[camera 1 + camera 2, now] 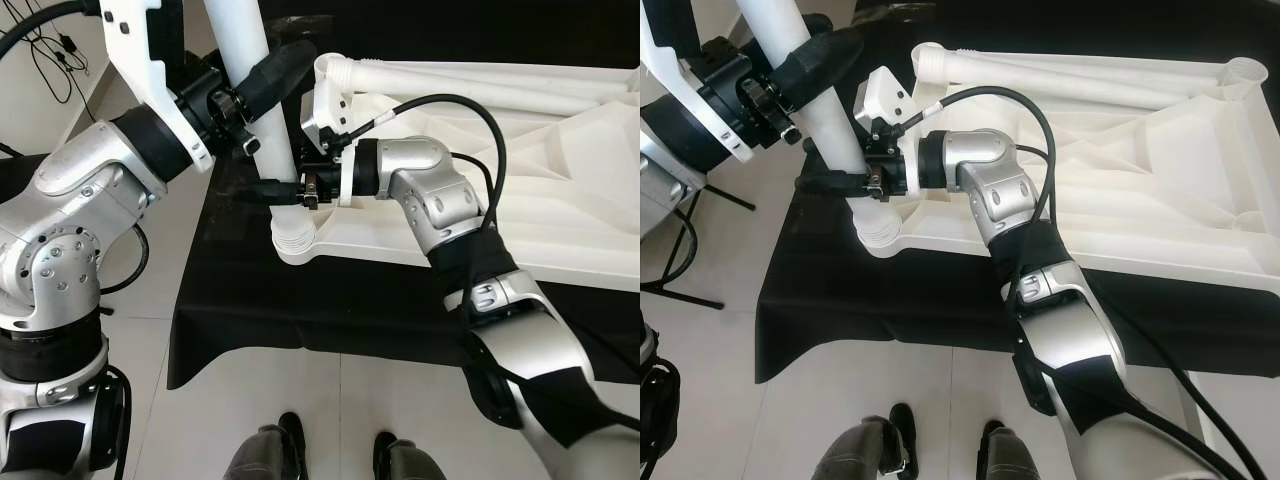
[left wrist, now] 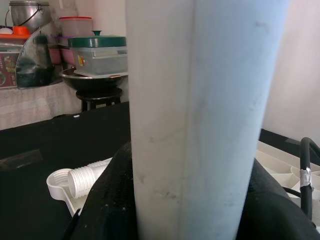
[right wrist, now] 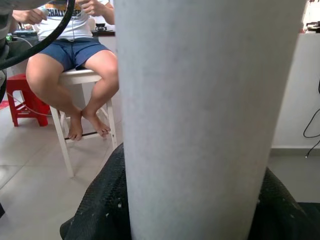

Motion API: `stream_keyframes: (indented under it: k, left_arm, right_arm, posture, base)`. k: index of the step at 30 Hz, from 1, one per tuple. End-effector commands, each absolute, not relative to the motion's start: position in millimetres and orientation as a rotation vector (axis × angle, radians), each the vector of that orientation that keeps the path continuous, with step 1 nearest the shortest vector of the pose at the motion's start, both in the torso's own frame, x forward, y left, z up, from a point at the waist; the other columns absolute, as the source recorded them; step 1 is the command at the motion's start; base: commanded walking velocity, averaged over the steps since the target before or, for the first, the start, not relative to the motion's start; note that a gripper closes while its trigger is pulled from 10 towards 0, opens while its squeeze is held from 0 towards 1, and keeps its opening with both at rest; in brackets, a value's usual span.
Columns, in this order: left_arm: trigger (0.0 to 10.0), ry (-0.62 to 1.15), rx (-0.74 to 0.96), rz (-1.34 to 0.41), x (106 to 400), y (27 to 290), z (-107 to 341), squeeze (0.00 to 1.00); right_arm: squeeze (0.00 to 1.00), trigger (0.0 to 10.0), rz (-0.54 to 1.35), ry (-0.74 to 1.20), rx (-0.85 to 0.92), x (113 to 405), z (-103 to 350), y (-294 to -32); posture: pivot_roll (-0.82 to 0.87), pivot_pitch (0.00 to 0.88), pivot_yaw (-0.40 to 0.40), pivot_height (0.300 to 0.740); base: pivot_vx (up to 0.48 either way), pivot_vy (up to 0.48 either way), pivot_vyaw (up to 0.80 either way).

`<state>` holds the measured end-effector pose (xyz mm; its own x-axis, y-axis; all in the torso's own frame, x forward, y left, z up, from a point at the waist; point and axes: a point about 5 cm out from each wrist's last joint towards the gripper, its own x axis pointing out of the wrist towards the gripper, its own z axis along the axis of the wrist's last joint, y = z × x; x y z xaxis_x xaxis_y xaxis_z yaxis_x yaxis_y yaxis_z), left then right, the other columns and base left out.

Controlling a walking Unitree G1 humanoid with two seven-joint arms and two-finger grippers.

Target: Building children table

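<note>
While the white table top lies upside down on the black cloth, ribs showing, both arms are busy with one white leg standing nearly upright at the top's corner, at about nine o'clock from the slab's middle. That leg's foot sits in the ribbed corner socket, and I'd say the whole arrangement exists to keep the tube square to the socket while it is pushed or twisted home.

High up, the left gripper is closed around the leg, one black finger wrapped across its front. Lower down, just above the socket, the right gripper clamps the same leg from the three o'clock side, fingers snug against the tube. Two holds, one above the other, stop the long leg from tipping; the lower one looks placed to steer the foot, the upper one to keep the shaft from leaning.

A second leg lies flat along the far edge of the top, at twelve o'clock, its ribbed end toward the standing leg, probably parked there within reach for the next corner.

From the right wrist camera, a person sits on a white stool beyond the leg, well apart from the work. Pots and a green-lidded box stand on a stand behind the cloth.

The leg seems partly seated; whether it is fully home I cannot tell.
</note>
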<state>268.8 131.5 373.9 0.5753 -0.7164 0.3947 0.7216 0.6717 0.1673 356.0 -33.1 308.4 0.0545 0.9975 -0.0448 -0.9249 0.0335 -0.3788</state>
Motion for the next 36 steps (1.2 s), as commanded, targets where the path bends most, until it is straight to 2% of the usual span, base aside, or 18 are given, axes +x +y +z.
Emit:
stream_keyframes:
  k: [1, 4, 5, 9, 10, 12, 14, 15, 16, 17, 20, 32, 33, 34, 35, 36]
  left_arm:
    - [3.0, -0.426, 0.0, -0.856, 271, 130, 372, 0.0]
    - [3.0, -0.429, -0.007, -0.852, 271, 130, 372, 0.0]
    - [10.0, -0.424, 0.0, -0.869, 271, 129, 371, 1.0]
    - [10.0, -0.417, 0.017, -0.833, 272, 131, 370, 1.0]
    - [10.0, -0.417, 0.016, -0.833, 272, 131, 370, 0.0]
    - [10.0, -0.418, 0.014, -0.83, 271, 130, 369, 0.0]
    - [10.0, -0.421, 0.015, -0.837, 268, 128, 368, 0.0]
    - [10.0, -0.421, 0.015, -0.837, 268, 128, 368, 0.0]
    - [10.0, -0.421, 0.015, -0.838, 267, 127, 367, 0.0]
    - [10.0, -0.421, 0.015, -0.838, 267, 127, 367, 0.0]
    - [10.0, -0.417, 0.01, -0.842, 268, 127, 367, 0.0]
    - [10.0, -0.423, 0.02, -0.846, 268, 127, 370, 0.0]
    - [3.9, -0.423, 0.021, -0.85, 268, 127, 370, 0.0]
    - [3.9, -0.423, 0.021, -0.85, 268, 127, 370, 0.0]
    - [0.0, -0.423, 0.022, -0.855, 267, 127, 369, 0.0]
    - [0.0, -0.423, 0.023, -0.858, 267, 126, 369, 0.0]
  right_arm:
    - [0.0, 0.0, 1.658, -0.251, -0.394, 344, 299, -12]
    - [0.0, 0.0, 1.656, -0.254, -0.387, 343, 298, -12]
    - [0.0, 0.0, 1.65, -0.256, -0.378, 343, 295, -12]
    - [0.0, 0.0, 1.59, -0.251, -0.35, 342, 288, -16]
    - [0.0, 0.0, 1.529, -0.232, -0.343, 342, 283, -16]
    - [0.0, 0.0, 1.459, -0.211, -0.341, 342, 276, -16]
    - [0.0, 0.0, 1.124, 0.007, -0.328, 350, 249, -13]
    - [0.0, 0.0, 1.124, 0.007, -0.328, 350, 249, -13]
    - [0.0, 0.0, 0.964, 0.034, -0.324, 346, 240, -14]
    - [0.0, 0.0, 0.964, 0.034, -0.324, 346, 240, -14]
    - [0.0, 0.0, 0.773, 0.051, -0.266, 340, 232, -18]
    - [0.0, 0.0, 0.745, 0.017, -0.245, 346, 238, -16]
    - [0.0, 0.0, 0.731, 0.019, -0.246, 345, 240, -16]
    - [0.0, 0.0, 0.731, 0.019, -0.246, 345, 240, -16]
    - [0.0, 0.0, 0.72, 0.02, -0.247, 344, 241, -16]
    - [0.0, 0.0, 0.701, 0.021, -0.247, 342, 243, -15]
  posture:
    - [0.08, 0.3, 0.068, 0.74]
    - [0.08, 0.301, 0.069, 0.74]
    - [0.08, 0.3, 0.071, 0.74]
    - [0.08, 0.297, 0.073, 0.74]
    - [0.07, 0.297, 0.071, 0.74]
    - [0.07, 0.296, 0.066, 0.74]
    - [0.07, 0.294, 0.062, 0.74]
    - [0.07, 0.294, 0.062, 0.74]
    - [0.07, 0.294, 0.059, 0.74]
    - [0.07, 0.294, 0.059, 0.74]
    - [0.06, 0.292, 0.07, 0.74]
    - [0.06, 0.28, 0.068, 0.74]
    - [0.06, 0.28, 0.068, 0.74]
    - [0.06, 0.28, 0.068, 0.74]
    - [0.07, 0.278, 0.069, 0.74]
    - [0.07, 0.278, 0.069, 0.74]
  base:
    - [0.0, 0.0, 0.0]
    - [0.0, 0.0, 0.0]
    - [0.0, 0.0, 0.0]
    - [0.0, 0.0, 0.0]
    - [0.0, 0.0, 0.0]
    - [0.0, 0.0, 0.0]
    - [0.0, 0.0, 0.0]
    - [0.0, 0.0, 0.0]
    - [0.0, 0.0, 0.0]
    - [0.0, 0.0, 0.0]
    - [0.0, 0.0, 0.0]
    - [0.0, 0.0, 0.0]
    - [0.0, 0.0, 0.0]
    - [0.0, 0.0, 0.0]
    - [0.0, 0.0, 0.0]
    - [0.0, 0.0, 0.0]
